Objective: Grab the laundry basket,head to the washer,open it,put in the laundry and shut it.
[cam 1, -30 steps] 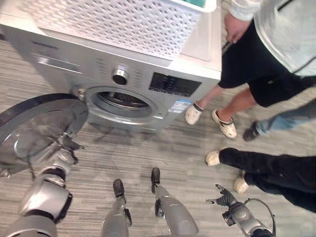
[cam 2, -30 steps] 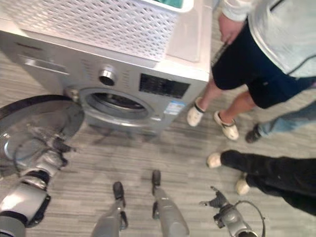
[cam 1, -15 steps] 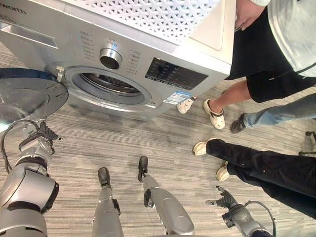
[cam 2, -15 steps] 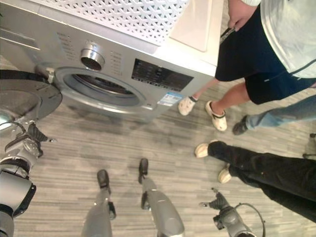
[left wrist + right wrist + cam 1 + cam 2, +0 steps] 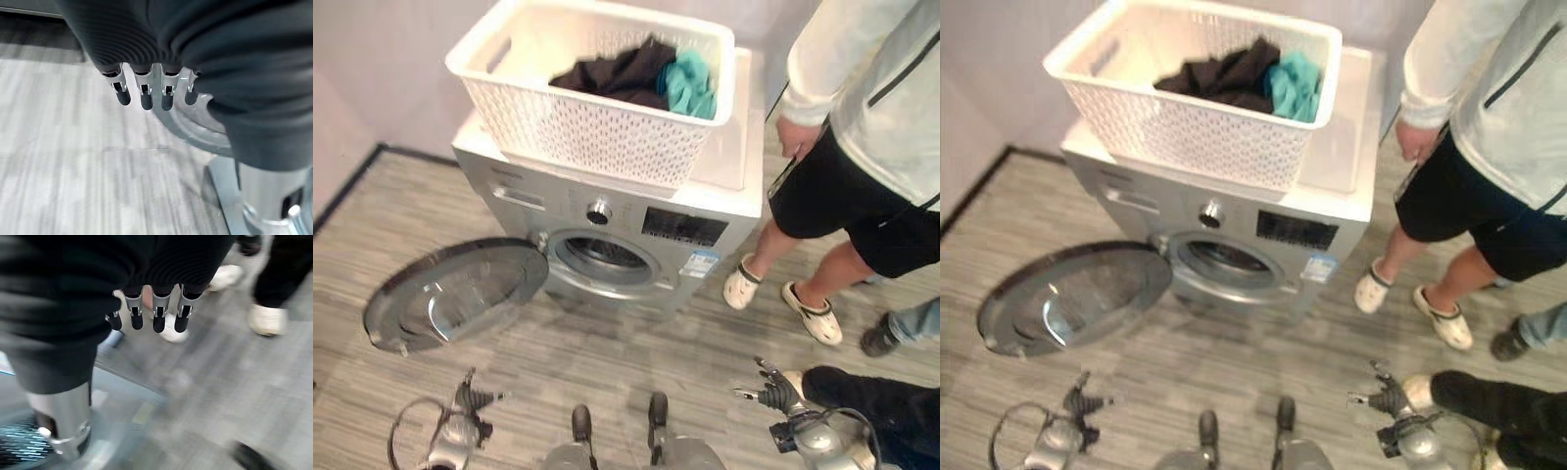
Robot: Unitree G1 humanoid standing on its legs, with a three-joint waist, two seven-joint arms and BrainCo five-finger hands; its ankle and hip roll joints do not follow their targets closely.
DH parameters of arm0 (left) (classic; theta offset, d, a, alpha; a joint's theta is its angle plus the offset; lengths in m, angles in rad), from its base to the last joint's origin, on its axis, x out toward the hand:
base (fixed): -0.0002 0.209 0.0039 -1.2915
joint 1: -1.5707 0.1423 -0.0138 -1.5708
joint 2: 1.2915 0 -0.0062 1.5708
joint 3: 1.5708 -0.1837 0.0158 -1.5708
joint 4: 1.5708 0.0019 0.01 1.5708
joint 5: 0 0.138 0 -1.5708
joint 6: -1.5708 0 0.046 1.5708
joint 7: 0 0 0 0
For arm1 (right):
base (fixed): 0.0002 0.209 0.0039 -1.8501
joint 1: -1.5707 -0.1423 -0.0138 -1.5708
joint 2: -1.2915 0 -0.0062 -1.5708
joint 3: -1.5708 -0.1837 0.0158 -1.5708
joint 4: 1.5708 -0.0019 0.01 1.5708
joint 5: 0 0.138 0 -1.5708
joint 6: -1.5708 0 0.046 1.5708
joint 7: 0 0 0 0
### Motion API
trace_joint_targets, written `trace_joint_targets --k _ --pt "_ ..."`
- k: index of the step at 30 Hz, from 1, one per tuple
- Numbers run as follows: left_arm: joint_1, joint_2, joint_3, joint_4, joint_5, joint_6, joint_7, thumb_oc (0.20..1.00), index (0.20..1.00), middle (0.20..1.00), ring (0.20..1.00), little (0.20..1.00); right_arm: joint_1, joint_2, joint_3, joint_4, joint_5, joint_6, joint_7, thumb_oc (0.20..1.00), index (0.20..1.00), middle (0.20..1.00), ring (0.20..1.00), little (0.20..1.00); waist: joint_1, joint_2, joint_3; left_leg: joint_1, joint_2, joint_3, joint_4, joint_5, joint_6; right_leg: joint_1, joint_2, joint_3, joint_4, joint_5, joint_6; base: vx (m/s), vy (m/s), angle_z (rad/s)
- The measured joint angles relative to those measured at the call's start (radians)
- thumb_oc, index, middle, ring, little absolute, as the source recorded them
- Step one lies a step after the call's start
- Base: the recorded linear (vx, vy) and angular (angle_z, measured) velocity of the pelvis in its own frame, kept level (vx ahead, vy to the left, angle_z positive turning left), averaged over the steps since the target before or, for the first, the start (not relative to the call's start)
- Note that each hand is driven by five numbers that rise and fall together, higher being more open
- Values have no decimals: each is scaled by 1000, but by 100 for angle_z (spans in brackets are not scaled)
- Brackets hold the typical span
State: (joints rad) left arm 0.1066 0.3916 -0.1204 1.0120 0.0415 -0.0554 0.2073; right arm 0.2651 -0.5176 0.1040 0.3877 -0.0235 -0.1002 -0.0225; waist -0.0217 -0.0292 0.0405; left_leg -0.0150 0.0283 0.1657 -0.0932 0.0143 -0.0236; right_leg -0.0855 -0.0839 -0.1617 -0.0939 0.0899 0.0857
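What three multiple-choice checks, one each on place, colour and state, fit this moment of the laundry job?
1. Where is the white perforated plastic laundry basket?
A. on the floor
B. on top of the silver front-loading washer
C. in the left hand

2. What colours are the clothes in the basket?
A. red and yellow
B. white only
C. dark and teal

3. How is the washer's round door?
A. swung open
B. shut
C. removed

Key: 1 B, it rests on the washer's top; 2 C, a dark garment lies beside a teal one; 3 A, the door hangs aside, baring the drum opening.

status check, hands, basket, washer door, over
Left hand and right hand open, empty. Laundry basket on washer, door open. Person beside washer.
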Motion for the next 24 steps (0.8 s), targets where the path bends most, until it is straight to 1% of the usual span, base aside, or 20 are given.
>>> trace_joint_targets --k 2,4,6,7,9,11,13,14,16,18,20,21,22,24 --pt "24 -45 27 98 6 -6 -25 1000 1000 1000 1000 1000 58 -45 -55 -142 -27 0 19 1000 1000 1000 1000 1000 2 16 -43 37 -1 7 0 -10 5 34 0 8 0 -6 1 49 6 -13" --pt "22 -68 28 185 9 3 -54 1000 1000 1000 1000 1000 65 -86 -84 -215 -55 -11 32 1000 1000 1000 1000 1000 1 14 -86 44 -3 12 -3 -17 4 37 -1 16 0 -7 2 32 14 -9" --pt "13 -69 33 186 9 1 -68 1000 1000 1000 1000 1000 65 -119 -103 -276 -73 -10 44 1000 1000 1000 1000 1000 4 6 -93 43 -5 11 -4 -18 5 37 -3 16 0 -4 4 0 0 0" --pt "3 -72 38 203 9 1 -74 1000 1000 1000 1000 1000 67 -122 -125 -314 -73 -13 50 1000 1000 1000 1000 1000 3 6 -99 43 -6 12 -4 -18 5 36 -4 18 0 -3 5 0 0 0" --pt "-10 -77 34 226 18 4 -85 1000 1000 1000 1000 1000 61 -122 -149 -353 -71 -20 53 1000 1000 1000 1000 1000 2 -9 -111 44 -7 15 -3 -18 5 36 -5 20 0 -1 5 16 19 -5" --pt "-20 -90 35 269 43 3 -97 1000 1000 1000 1000 1000 62 -123 -176 -443 -68 -19 57 1000 1000 1000 1000 1000 1 -17 -116 49 -10 29 -3 -16 3 35 -6 29 0 1 7 24 26 -16" --pt "-15 -106 39 293 58 6 -108 1000 1000 1000 1000 1000 42 -128 -219 -561 -67 -24 68 1000 1000 1000 1000 1000 -4 -9 -119 57 -11 47 -3 -17 13 34 -8 47 0 5 10 16 17 -25" --pt "-10 -110 38 298 63 8 -110 1000 1000 1000 1000 1000 18 -137 -232 -588 -65 -36 67 1000 1000 1000 1000 1000 -10 -8 -119 62 -13 49 -3 -18 14 37 -9 49 0 6 11 9 8 -16" --pt "-4 -114 35 301 96 14 -121 1000 1000 1000 1000 1000 -68 -194 -248 -623 -64 -45 65 1000 1000 1000 1000 1000 -21 -7 -118 71 -16 54 -3 -18 15 47 -11 54 1 8 14 6 6 -4" --pt "-5 -114 34 295 97 14 -133 1000 1000 1000 1000 1000 -158 -257 -272 -629 -58 -55 58 1000 1000 1000 1000 1000 -14 -14 -119 75 -19 53 -3 -19 16 53 -15 53 0 7 16 0 0 0" --pt "-14 -114 24 296 98 16 -143 1000 1000 1000 1000 1000 -327 -315 -269 -592 -20 -59 36 1000 1000 1000 1000 1000 -7 -16 -113 82 -22 60 -4 -22 20 54 -17 64 0 10 20 -8 4 -8" --pt "-16 -113 23 294 98 16 -145 1000 1000 1000 1000 1000 -384 -333 -271 -569 -8 -66 14 1000 1000 1000 1000 1000 11 -27 -114 84 -23 61 -4 -24 19 56 -17 66 0 10 21 -11 7 -9" --pt "-17 -113 19 292 106 15 -146 1000 1000 1000 1000 1000 -455 -355 -247 -550 7 -61 4 1000 1000 1000 1000 1000 18 -30 -110 84 -23 63 -4 -24 18 54 -17 67 0 11 22 -5 8 -4" --pt "-21 -112 9 296 127 16 -152 1000 1000 1000 1000 1000 -542 -432 -207 -543 8 -68 0 1000 1000 1000 1000 1000 26 -28 -109 82 -25 61 -4 -24 18 54 -19 67 0 11 23 0 0 0"
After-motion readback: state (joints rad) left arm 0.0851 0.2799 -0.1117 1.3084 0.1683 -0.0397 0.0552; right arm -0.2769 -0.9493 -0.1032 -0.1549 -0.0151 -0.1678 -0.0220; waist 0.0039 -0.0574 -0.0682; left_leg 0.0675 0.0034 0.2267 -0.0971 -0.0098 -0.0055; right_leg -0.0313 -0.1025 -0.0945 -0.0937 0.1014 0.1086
